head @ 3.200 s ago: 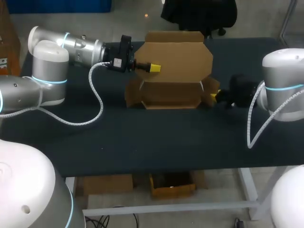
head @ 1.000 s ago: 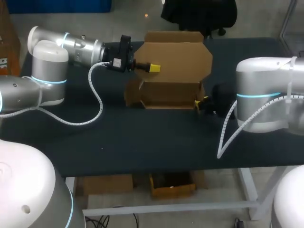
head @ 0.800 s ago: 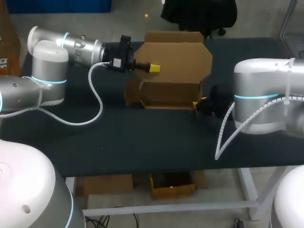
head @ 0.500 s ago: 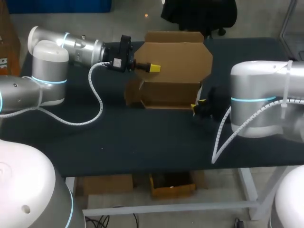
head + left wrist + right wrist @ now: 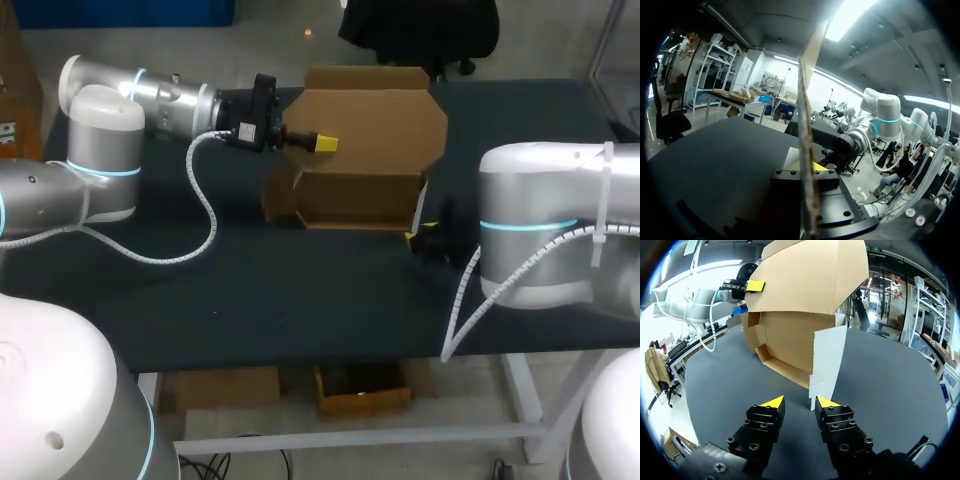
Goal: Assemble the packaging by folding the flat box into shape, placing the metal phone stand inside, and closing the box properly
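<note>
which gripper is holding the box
The left gripper, shut on the cardboard box's raised lid; the right gripper is open, just short of the side flap.

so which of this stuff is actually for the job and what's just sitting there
For the job: cardboard box, left pincer clamped on its lid, open right pincer by its side flap.
Just there: black table.

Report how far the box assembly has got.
Done: the cardboard box stands partly formed, tray walls up, lid raised. In hand: the left end effector grips the lid's edge; the right end effector, open, sits just short of the side flap. Left: tucking flaps, loading the phone stand, which no view shows, and closing.
</note>
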You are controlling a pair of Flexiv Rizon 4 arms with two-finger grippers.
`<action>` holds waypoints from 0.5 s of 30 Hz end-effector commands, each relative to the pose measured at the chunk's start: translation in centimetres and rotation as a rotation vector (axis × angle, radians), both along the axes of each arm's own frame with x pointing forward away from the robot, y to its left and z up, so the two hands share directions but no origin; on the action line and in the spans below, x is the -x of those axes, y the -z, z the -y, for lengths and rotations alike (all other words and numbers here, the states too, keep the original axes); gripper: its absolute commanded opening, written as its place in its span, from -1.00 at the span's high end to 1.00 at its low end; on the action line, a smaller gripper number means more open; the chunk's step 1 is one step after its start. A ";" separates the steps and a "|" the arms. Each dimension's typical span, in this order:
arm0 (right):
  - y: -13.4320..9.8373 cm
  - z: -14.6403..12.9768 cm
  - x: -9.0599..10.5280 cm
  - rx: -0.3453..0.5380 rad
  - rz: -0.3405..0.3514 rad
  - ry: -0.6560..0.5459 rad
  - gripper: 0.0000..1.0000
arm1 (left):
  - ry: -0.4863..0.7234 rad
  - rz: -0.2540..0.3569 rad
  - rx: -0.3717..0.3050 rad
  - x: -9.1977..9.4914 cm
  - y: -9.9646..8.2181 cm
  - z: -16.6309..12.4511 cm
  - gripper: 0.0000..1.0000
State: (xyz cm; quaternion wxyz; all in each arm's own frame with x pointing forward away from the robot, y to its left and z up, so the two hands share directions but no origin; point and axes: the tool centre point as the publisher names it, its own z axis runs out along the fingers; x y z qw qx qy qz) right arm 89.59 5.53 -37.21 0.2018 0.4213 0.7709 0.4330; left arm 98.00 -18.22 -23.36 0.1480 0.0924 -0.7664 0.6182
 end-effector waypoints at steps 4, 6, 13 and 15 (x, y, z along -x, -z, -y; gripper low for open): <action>-0.1 0.9 2.4 0.007 0.009 0.013 0.25 | 0.001 -0.001 -0.001 0.0 0.3 0.1 1.00; 0.0 1.2 2.7 0.008 0.007 0.004 0.25 | 0.001 -0.001 -0.001 0.0 0.3 0.1 1.00; -0.1 3.0 3.6 -0.011 0.017 -0.049 0.24 | 0.001 -0.001 -0.001 0.0 0.3 0.1 1.00; -0.2 3.4 3.6 -0.010 0.018 -0.061 0.24 | 0.001 -0.001 -0.001 0.0 0.3 0.1 1.00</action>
